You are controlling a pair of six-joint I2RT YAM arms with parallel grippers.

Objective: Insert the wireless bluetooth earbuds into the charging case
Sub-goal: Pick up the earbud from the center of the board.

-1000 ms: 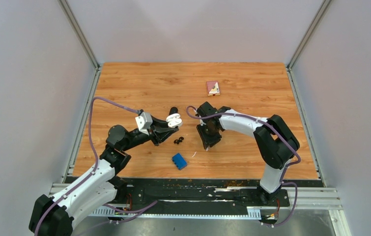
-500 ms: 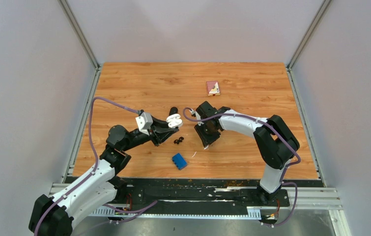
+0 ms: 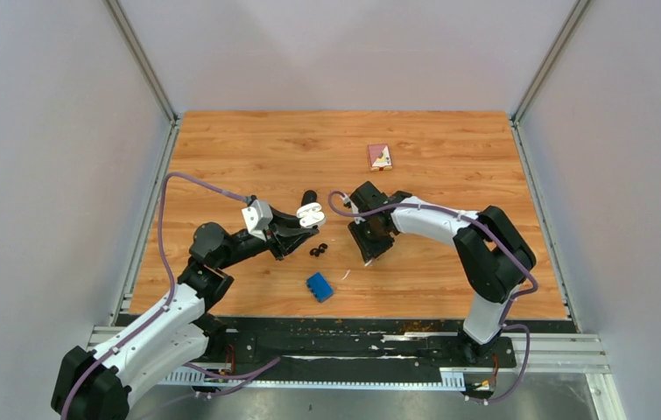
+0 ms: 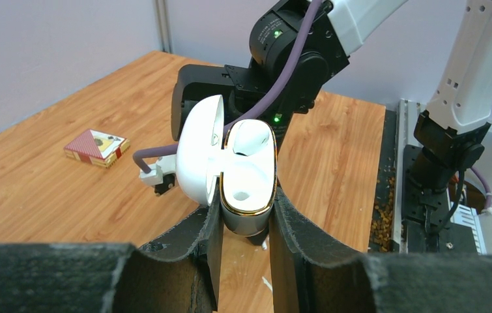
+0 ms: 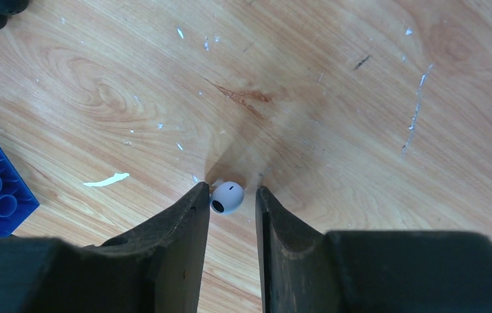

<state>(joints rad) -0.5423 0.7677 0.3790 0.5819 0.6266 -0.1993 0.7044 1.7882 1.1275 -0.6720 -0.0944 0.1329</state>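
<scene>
The task is at an early stage, by my reading. On the wooden table (image 3: 449,157), the left gripper (image 4: 244,208) is clamped on the body of the white charging case (image 4: 248,173). It holds the case off the table with its lid (image 4: 199,150) swung open, and both sockets in the case look empty, so no bud is seated yet. The right gripper (image 5: 231,190) points down at the table near the case with its jaws narrow, and a white earbud (image 5: 227,198) sits between the tips. The bud is against one finger (image 5: 188,222), and a sliver of wood shows before the other finger, so I judge it bracketed and not yet pinched. What is left is gripping this bud, carrying it to a socket and pressing it in, then doing the same for the others.

Counted, largest first:
- two arms
- one small printed card box (image 3: 380,157) far back on the table
- one white case
- one blue studded block (image 3: 319,286) at the near side
- two black earbuds (image 3: 317,251) lying together just in front of the case
- one white earbud, with a second white one in no view
- one white scrap (image 5: 106,179) beside the block

A dark rounded thing (image 3: 309,198) sits just beyond the case, but I cannot tell what it is
</scene>
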